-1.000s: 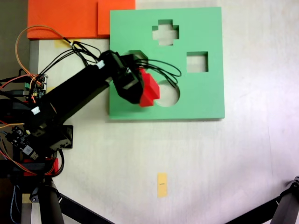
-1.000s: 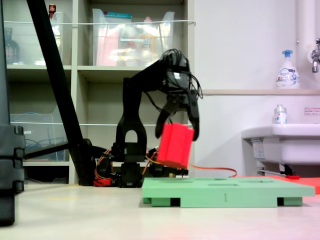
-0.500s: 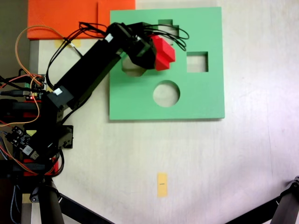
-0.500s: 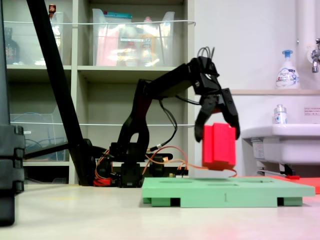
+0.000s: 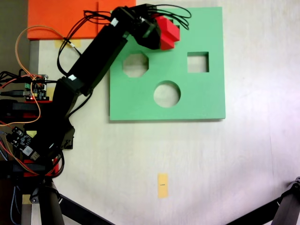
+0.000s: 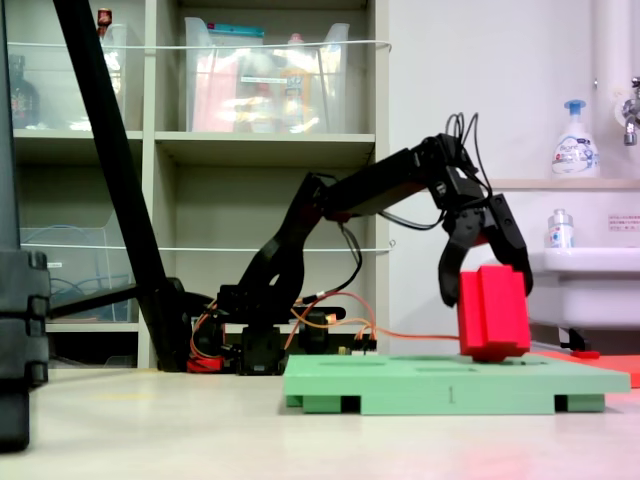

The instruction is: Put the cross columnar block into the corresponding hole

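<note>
The cross columnar block [image 5: 169, 33], bright red foam, is held upright between the fingers of my gripper [image 5: 159, 32], which is shut on it. It sits over the far middle part of the green board [image 5: 206, 98] in a fixed view from above. The corresponding hole is hidden under the block and gripper there. From the side, the block [image 6: 492, 312] has its bottom at the level of the board's top face [image 6: 400, 385], and the gripper [image 6: 487, 288] clasps its upper half. I cannot tell whether the block has entered the hole.
The board also has an octagonal cutout [image 5: 135, 64], a square cutout [image 5: 198, 62] and a round cutout [image 5: 167, 93]. Orange foam sheets [image 5: 70, 18] lie beyond the board's left corner. A yellow tape mark [image 5: 162, 185] is on the table, with wiring and boards [image 5: 26, 140] by the arm's base.
The arm has stretched out from over the round cutout to the board's far middle part, carrying the red block. The block has come down from just above the board to its surface.
</note>
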